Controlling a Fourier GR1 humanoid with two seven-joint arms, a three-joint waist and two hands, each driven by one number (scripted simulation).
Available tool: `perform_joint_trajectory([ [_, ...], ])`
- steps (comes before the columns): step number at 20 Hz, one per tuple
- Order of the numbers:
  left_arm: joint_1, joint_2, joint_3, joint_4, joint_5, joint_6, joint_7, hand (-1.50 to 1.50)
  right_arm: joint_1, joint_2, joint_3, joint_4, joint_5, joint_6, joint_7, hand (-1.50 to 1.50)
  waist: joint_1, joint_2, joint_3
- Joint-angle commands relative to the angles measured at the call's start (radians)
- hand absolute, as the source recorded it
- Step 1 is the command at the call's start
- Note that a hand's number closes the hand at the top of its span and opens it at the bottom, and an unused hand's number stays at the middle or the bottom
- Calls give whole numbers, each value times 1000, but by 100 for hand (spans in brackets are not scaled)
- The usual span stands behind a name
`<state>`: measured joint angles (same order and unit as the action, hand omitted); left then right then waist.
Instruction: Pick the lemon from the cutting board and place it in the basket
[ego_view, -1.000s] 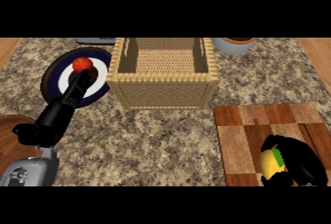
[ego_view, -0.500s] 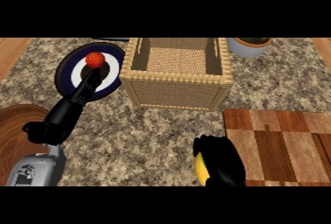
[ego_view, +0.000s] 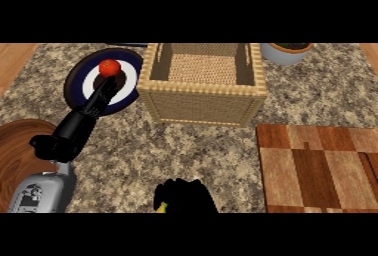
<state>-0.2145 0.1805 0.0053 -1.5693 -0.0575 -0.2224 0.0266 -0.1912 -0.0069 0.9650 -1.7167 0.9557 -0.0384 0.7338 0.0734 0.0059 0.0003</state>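
The wicker basket (ego_view: 201, 102) stands open-topped at the middle of the counter, nothing visible inside. My right hand (ego_view: 186, 196) is at the lower edge, left of the wooden cutting board (ego_view: 317, 167), its fingers curled round the lemon (ego_view: 159, 206), of which only a yellow-green sliver shows. The board's top is bare. My left hand (ego_view: 98, 100) lies stretched over the dark plate (ego_view: 127, 95) left of the basket, fingers straight, pointing toward a red tomato (ego_view: 109, 67).
A grey pot (ego_view: 285, 54) stands behind the basket at the back right. A round wooden board (ego_view: 16, 147) lies at the left edge beside my left forearm. Speckled stone counter lies between my right hand and the basket.
My right hand has carried the lemon leftward off the cutting board to the counter in front of the basket. The left hand stays over the plate.
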Motion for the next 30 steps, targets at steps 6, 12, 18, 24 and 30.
perform_joint_trajectory([
  [6, -8, -13, -9, -8, -4, 10, 39, 0, -216, 5, 139, -188, -55, -377, 197, 150, -29, -15, -1],
  [12, -20, -12, 5, 52, -20, 21, 0, 0, -452, 6, 72, -205, -84, -391, 447, 150, -45, -11, -4],
  [18, 18, -2, 15, 43, -26, 22, -24, 0, -658, 6, -10, -151, -61, -303, 612, 150, -50, -17, -4],
  [24, 11, -2, 7, 14, -17, 7, -24, 0, -872, 6, -172, 52, -162, -372, 608, 150, -28, -11, -4],
  [30, 11, 16, 33, 44, 1, -12, -40, 0, -1003, 6, -308, 260, -155, -428, 585, 150, -28, -6, -3],
])
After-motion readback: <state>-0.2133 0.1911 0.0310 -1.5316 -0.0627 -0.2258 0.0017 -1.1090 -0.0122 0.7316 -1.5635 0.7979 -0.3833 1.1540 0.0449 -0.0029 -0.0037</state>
